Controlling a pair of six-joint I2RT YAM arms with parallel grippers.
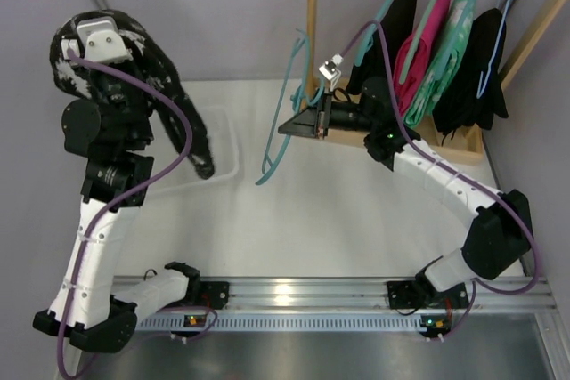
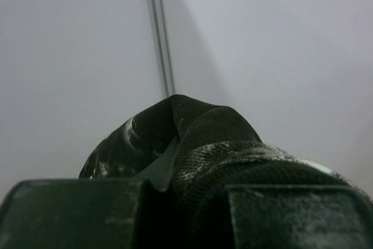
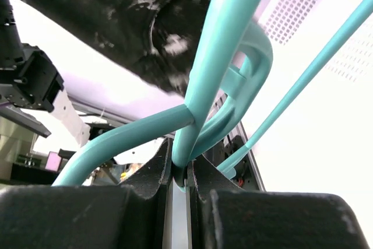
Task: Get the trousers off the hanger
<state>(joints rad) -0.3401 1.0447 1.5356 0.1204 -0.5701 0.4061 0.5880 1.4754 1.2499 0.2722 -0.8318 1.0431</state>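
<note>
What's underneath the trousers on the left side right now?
The trousers drape over the left gripper, shut on the fabric, hiding its fingertips. Below the hanging leg stands a clear bin on the table; arm and cloth cover most of its inside.

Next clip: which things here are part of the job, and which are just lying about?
Part of the job:
- trousers, held up by the left gripper
- hanger, clamped in the right gripper

Just lying about:
- clear bin on the table
- wooden rack
- hanging clothes on the rack
</note>
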